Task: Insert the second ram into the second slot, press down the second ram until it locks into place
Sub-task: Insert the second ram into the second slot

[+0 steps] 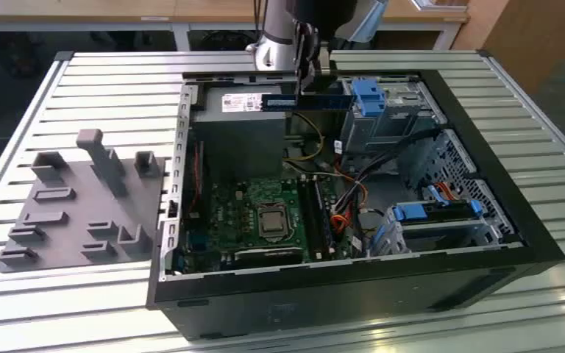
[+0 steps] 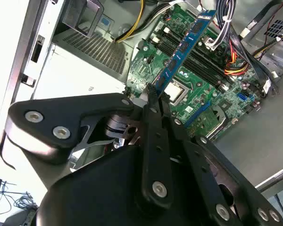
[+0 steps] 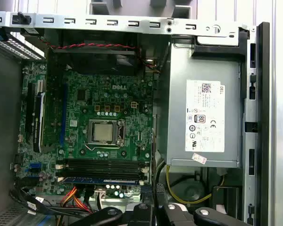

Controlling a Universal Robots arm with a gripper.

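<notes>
Blue, the second ram (image 2: 184, 44) hangs clamped in the gripper (image 1: 314, 90) above the open computer case (image 1: 381, 290), well apart from the memory slots (image 3: 104, 165) (we judge insertion not yet begun), so we need its edge lined up over one of them.

My black gripper (image 2: 155, 94) holds the thin blue ram stick (image 2: 181, 49), pale-labelled; green circuit-patterned motherboard (image 1: 263, 213), bright blue plastic drive latches (image 1: 369, 94), and at the exterior view's left a plain grey plastic fixture (image 1: 76, 213) on the ribbed silver table (image 1: 115, 88).
</notes>
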